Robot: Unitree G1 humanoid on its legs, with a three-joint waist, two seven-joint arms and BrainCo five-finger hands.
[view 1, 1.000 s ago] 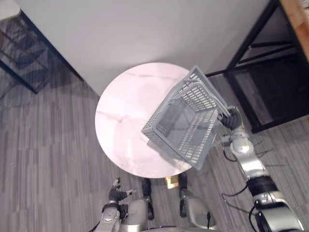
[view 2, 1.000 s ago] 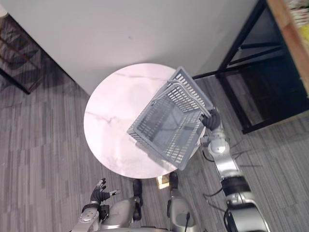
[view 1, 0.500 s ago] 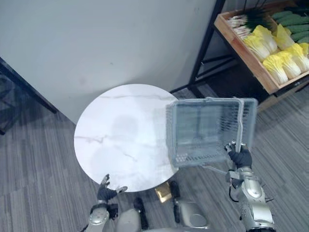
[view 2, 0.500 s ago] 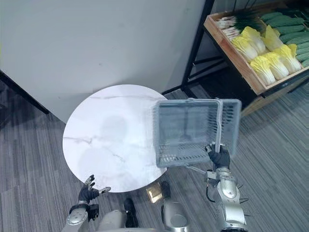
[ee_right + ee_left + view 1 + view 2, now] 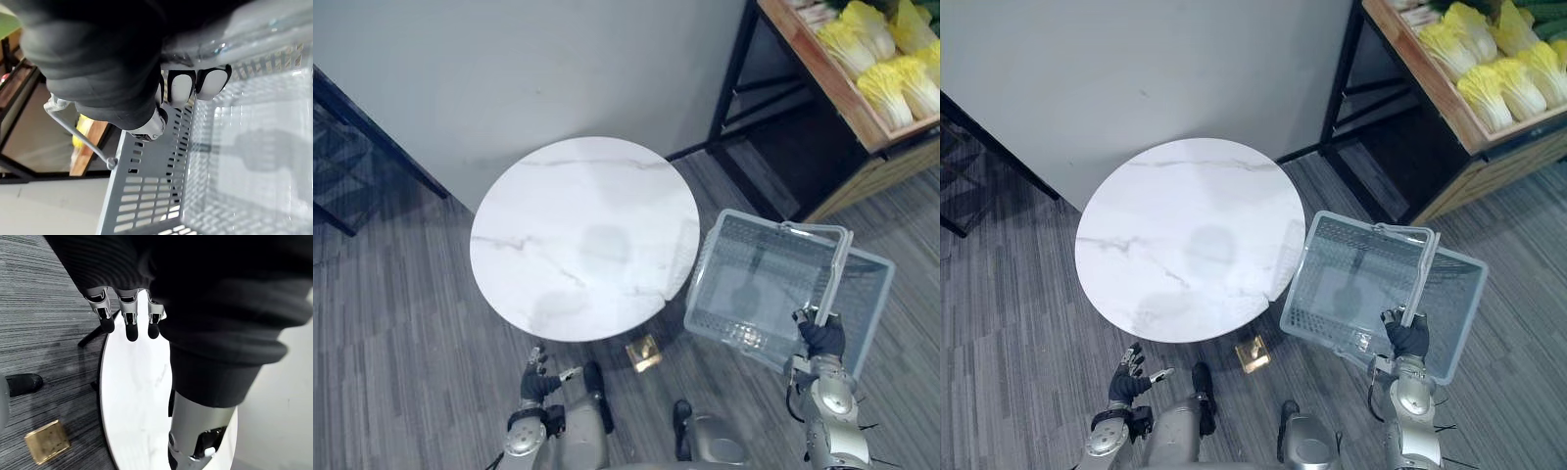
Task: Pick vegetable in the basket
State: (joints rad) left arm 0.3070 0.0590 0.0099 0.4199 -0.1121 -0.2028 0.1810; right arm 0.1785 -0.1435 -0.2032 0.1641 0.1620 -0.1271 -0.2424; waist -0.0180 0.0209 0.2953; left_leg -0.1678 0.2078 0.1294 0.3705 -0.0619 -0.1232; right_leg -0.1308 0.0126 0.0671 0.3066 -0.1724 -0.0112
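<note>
A grey plastic basket [image 5: 773, 294] hangs empty over the floor, to the right of the round table. My right hand [image 5: 822, 339] is shut on its handle [image 5: 832, 278], fingers [image 5: 181, 87] curled round the bar in the right wrist view. Yellow cabbages [image 5: 886, 59] lie in a wooden crate [image 5: 832, 83] on the rack at the upper right. My left hand [image 5: 540, 383] hangs low at the bottom left, fingers [image 5: 127, 320] relaxed and holding nothing.
A round white marble table [image 5: 585, 235] stands in the middle. A black metal rack [image 5: 744, 117] carries the crate. A white wall [image 5: 538, 69] runs behind the table. Another dark rack [image 5: 342, 157] stands at the far left.
The camera has shifted. The basket has swung down and to the right, off the table's edge and over the floor, still in my right hand. The left hand stays low.
</note>
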